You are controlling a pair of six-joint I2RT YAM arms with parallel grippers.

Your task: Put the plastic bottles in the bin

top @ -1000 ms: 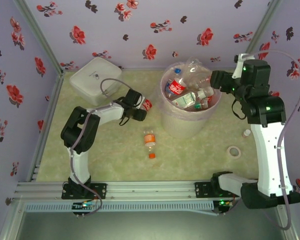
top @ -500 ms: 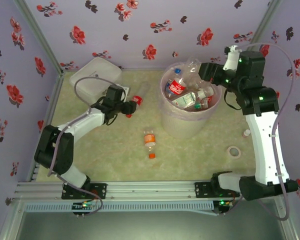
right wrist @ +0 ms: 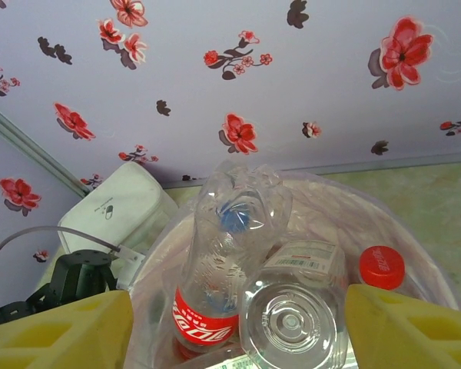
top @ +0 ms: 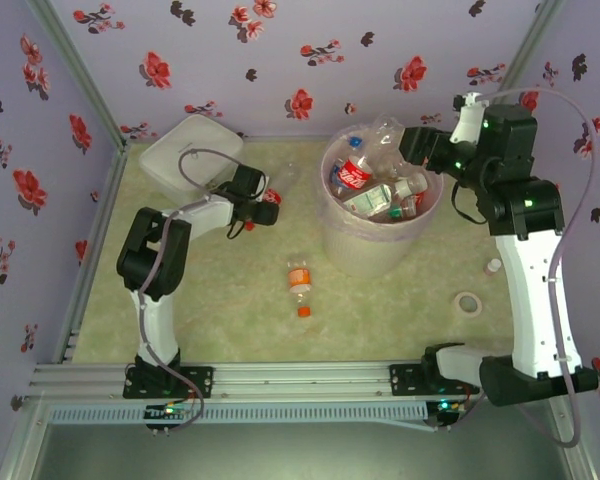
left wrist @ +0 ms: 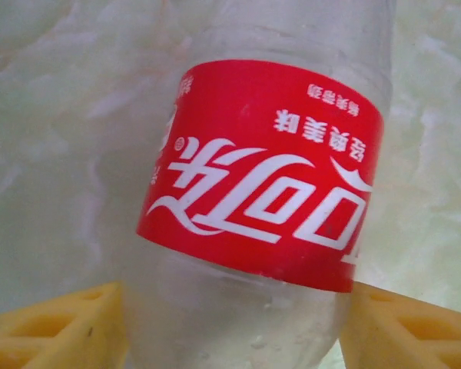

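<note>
A clear plastic bottle with a shiny red label lies on its side on the pale green, stone-looking table, just beside the white case with soft round corners. The left claw is right at it. Up close from the left wrist, the curly white writing on the label is upside down. The two yellow fingers, with little boxes cut into them, stand one on each side of the bottle, right up against it. I cannot tell if they squeeze it. From above, a small bottle with an orange cap lies alone in the middle of the table, near the bin. The bin is a big round pale bucket with a thin pinkish bag inside, and crumpled clear bottles fill it. The right claw hangs over its far right rim. From the right wrist, its yellow fingers are wide apart with nothing held between them. Below them are a squashed bottle with a blue cap, the round ridged bottom of another bottle, and a red cap. A flat white ring lies on the table to the right of the bin. The walls are lilac with red flowers.
</note>
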